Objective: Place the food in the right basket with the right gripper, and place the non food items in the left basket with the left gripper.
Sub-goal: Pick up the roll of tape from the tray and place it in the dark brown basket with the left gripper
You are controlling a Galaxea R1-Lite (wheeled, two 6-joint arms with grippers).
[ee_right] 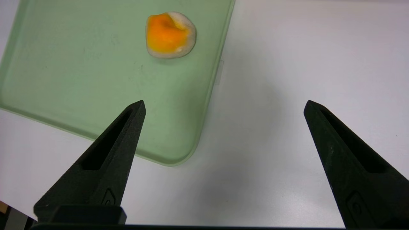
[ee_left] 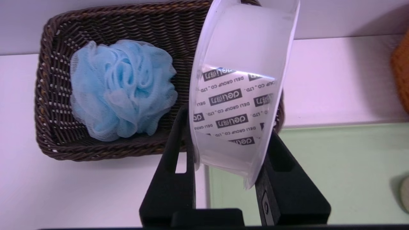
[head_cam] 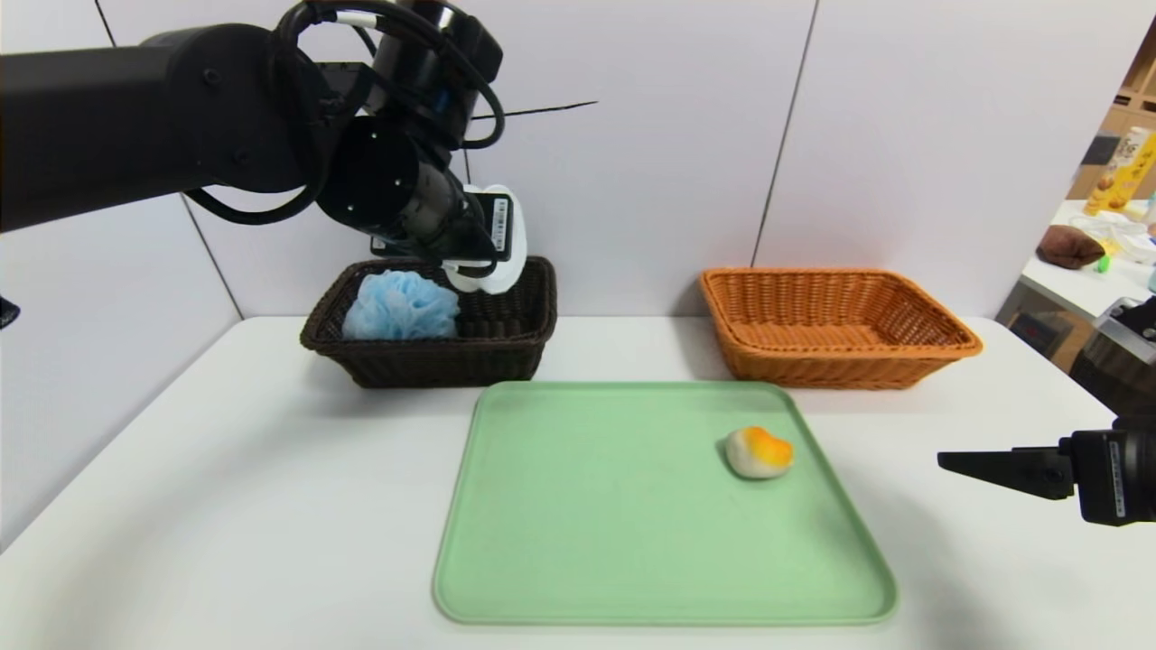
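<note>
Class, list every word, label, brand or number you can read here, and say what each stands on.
"deli得力", repeated: on the tape roll held in the left pincer.
"DELI GROUP CO., LTD.", repeated: on the same roll, between the brand blocks.
Too small to read: the barcode labels on both arms, and the print on the yellow packet in the background.

The left gripper (head_cam: 479, 257) is covering part of the white tape roll (head_cam: 510, 262) in the head view; the head view's right edge is cutting off the right gripper (head_cam: 1002, 469) above the tabletop's (head_cam: 271, 506) right edge.
</note>
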